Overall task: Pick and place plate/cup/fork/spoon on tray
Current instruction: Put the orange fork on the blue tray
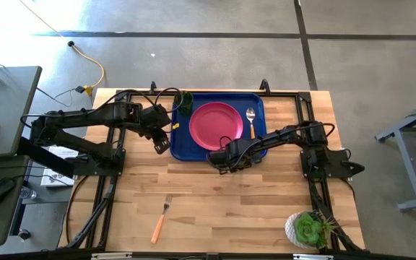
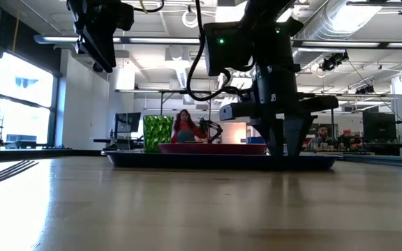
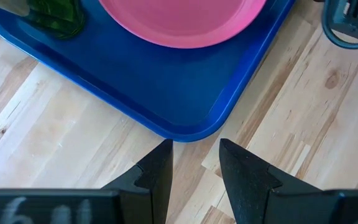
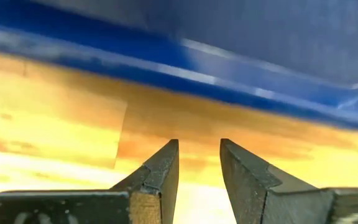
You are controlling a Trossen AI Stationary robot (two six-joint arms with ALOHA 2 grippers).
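Observation:
The blue tray (image 1: pixel 183 141) lies at the table's far middle. On it rest the pink plate (image 1: pixel 216 126), the green cup (image 1: pixel 184 102) in its far left corner and the spoon (image 1: pixel 250 121) along its right side. The fork (image 1: pixel 159 222) lies flat on the table near the front left. My left gripper (image 3: pixel 196 144) is open and empty, hovering above the tray's near left corner (image 3: pixel 188 127). My right gripper (image 4: pixel 199 144) is open and empty, pointing down low over the table just in front of the tray's near rim (image 4: pixel 166 74); it also shows in the low view (image 2: pixel 281 150).
A succulent in a white pot (image 1: pixel 309 230) stands at the table's near right corner. Bare wood lies between the tray and the fork. People and desks show in the room beyond the table in the low view.

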